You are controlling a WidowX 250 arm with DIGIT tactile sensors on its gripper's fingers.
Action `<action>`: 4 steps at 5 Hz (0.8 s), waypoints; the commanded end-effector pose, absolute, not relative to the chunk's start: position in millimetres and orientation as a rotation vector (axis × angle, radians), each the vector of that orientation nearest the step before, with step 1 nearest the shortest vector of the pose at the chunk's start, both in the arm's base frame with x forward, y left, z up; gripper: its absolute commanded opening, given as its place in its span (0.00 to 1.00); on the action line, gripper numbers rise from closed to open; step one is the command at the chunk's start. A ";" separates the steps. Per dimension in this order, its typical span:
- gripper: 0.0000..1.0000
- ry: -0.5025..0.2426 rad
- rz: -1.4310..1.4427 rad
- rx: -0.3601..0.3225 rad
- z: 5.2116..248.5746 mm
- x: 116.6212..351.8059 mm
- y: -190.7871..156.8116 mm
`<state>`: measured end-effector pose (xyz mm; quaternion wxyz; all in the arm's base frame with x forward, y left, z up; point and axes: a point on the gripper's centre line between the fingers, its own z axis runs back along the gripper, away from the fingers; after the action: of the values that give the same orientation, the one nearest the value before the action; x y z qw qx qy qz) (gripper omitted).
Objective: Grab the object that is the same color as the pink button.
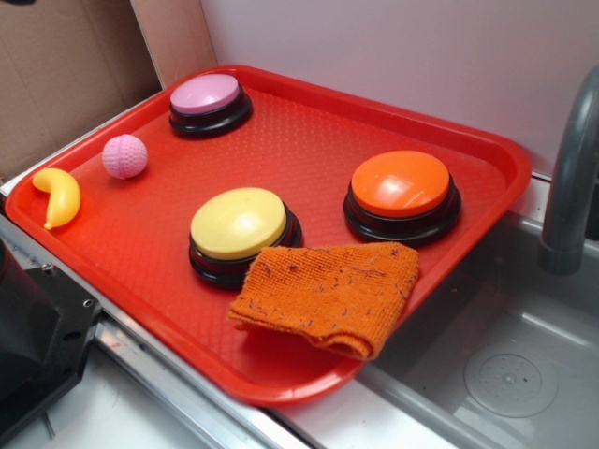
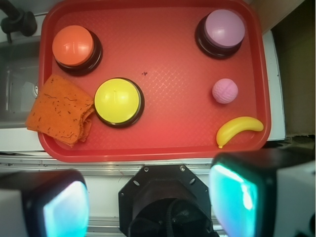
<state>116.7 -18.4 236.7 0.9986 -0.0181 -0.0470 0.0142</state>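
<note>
On the red tray [image 1: 281, 131], the pink ball [image 1: 124, 156] is seen between the pink button [image 1: 210, 103] and the yellow banana [image 1: 59, 195], touching neither. The yellow button [image 1: 241, 232] is beside the orange cloth [image 1: 332, 295], which overhangs the tray's edge. In the wrist view only the blurred pads [image 2: 232, 195] are shown, cut off by the frame; the jaws are spread wide, holding nothing.

The claw [image 2: 148, 207] is hovering open at the near edge, well apart from the pink ball [image 2: 224, 91] lying between the pink button [image 2: 223, 29] and the toy banana [image 2: 239, 129] on the red tray [image 2: 168, 143].
</note>
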 end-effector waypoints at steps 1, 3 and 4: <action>1.00 -0.094 0.028 -0.036 236.7 116.7 -18.4; 1.00 -0.135 0.124 -0.004 193.4 126.9 37.4; 1.00 -0.118 0.210 0.068 172.3 128.5 64.0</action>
<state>128.2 59.9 166.3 0.9930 0.0302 -0.0508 0.1027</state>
